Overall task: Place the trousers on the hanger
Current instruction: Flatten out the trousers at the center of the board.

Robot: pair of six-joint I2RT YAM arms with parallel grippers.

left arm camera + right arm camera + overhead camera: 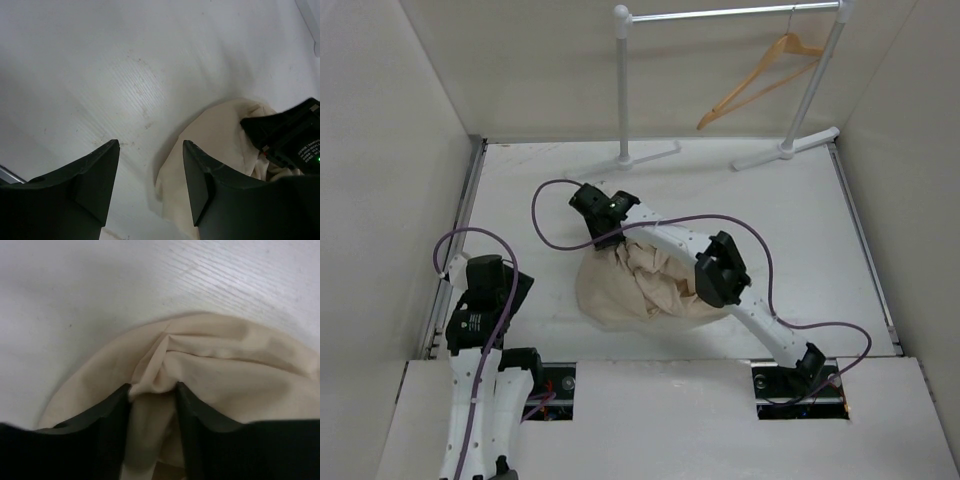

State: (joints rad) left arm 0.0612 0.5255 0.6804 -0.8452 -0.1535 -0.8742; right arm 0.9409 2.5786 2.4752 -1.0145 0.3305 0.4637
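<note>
- Two right fingers [107, 425] are pinching a fold of the bunched trousers [225, 370] on the counter [75, 290].
- Left fingers [95, 180] are hovering apart, empty, beside the trousers.
- Hanger [760, 80] is hanging well beyond the trousers; gripping deeper seems wise before lifting.

Bunched trousers [620, 295]: legs, pocket untellable, part hidden under right arm [670, 240]. Beyond trousers, hanger [745, 80] hook too small.

The left arm [477, 402] and right arm [665, 238] are showing white shells with black joints. Purple wiring is looping off both, the left cable [470, 230] and the right cable [770, 275]. Black bases [807, 362] are sitting at the near edge of the table [800, 230]. The fingers [95, 185] are showing as matte black wedges.
</note>
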